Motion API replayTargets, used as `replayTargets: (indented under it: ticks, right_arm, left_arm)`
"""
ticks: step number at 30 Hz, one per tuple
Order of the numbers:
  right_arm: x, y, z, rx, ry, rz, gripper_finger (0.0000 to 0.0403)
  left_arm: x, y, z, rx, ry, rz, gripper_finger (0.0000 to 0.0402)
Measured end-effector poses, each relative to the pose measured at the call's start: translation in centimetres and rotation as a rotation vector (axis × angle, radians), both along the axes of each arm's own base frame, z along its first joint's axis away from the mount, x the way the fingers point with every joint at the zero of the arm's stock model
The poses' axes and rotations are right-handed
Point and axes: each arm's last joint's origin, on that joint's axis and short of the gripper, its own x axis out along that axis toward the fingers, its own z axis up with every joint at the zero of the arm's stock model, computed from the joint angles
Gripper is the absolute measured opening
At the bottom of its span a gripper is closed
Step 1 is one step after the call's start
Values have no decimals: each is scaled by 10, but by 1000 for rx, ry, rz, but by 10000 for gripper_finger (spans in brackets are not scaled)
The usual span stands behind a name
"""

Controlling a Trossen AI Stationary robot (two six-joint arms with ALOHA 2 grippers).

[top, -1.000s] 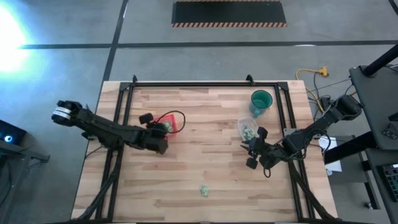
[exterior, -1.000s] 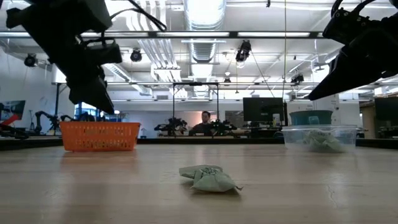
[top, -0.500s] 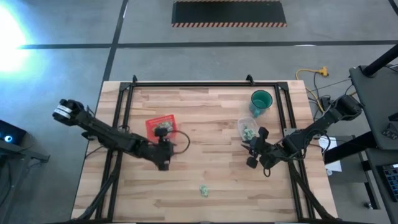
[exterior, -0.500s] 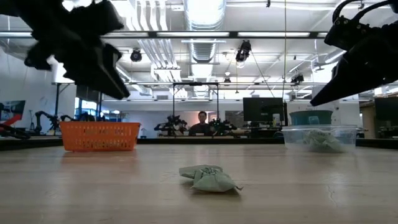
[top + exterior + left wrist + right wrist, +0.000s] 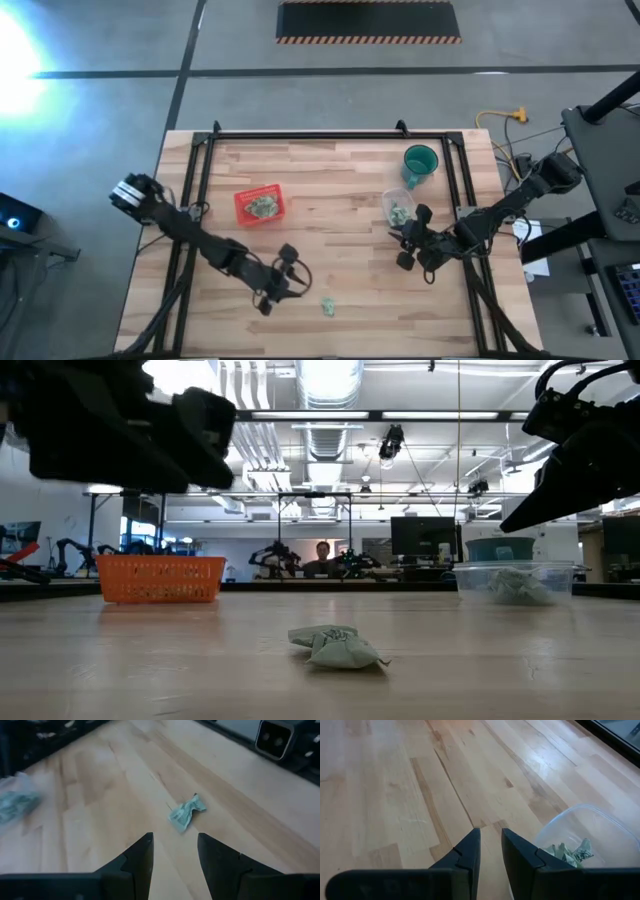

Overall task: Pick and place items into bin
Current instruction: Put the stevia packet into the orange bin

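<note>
One pale green-and-white crumpled item lies alone on the wood near the table's near edge; it also shows in the low view and the left wrist view. My left gripper hovers open just left of it, above the table, holding nothing. More items lie in the red tray and in a clear tub. My right gripper waits beside the tub, its fingers a narrow gap apart, above bare wood.
A teal cup stands beyond the clear tub near the far right corner. A black frame rail runs round the table. Bare wood lies between the tray and the lone item. A person sits far off in the room behind.
My left gripper has swung away from above the red tray, toward the near edge and to the right, and now hangs close to the lone item. The tray, half covered by the arm before, now shows fully with items in it. The right arm has kept still.
</note>
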Motion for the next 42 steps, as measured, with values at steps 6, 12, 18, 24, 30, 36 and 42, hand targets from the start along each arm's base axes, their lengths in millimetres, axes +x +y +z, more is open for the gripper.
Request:
replayTargets:
  ticks: [6, 12, 18, 24, 30, 36, 42]
  right_arm:
    - [0, 0, 0, 2, -2, -1, 68]
    - [0, 0, 0, 3, 1, 4, 68]
    - [0, 0, 0, 7, 1, 6, 68]
    - [0, 0, 0, 7, 1, 6, 68]
    - [0, 0, 0, 13, -3, 2, 68]
    - [0, 1, 0, 19, -6, 2, 68]
    - [0, 1, 0, 32, -1, 11, 68]
  left_arm:
    - [25, -10, -18, 13, 34, 13, 137]
    - [47, -18, -23, -23, 31, 19, 137]
    - [62, -17, -37, -45, 83, -20, 137]
    - [69, -12, -46, -121, 137, -46, 137]
    - [70, -11, -47, -133, 144, -55, 137]
    - [70, -11, -49, -133, 150, -61, 137]
    - [70, -9, -50, -124, 152, -46, 137]
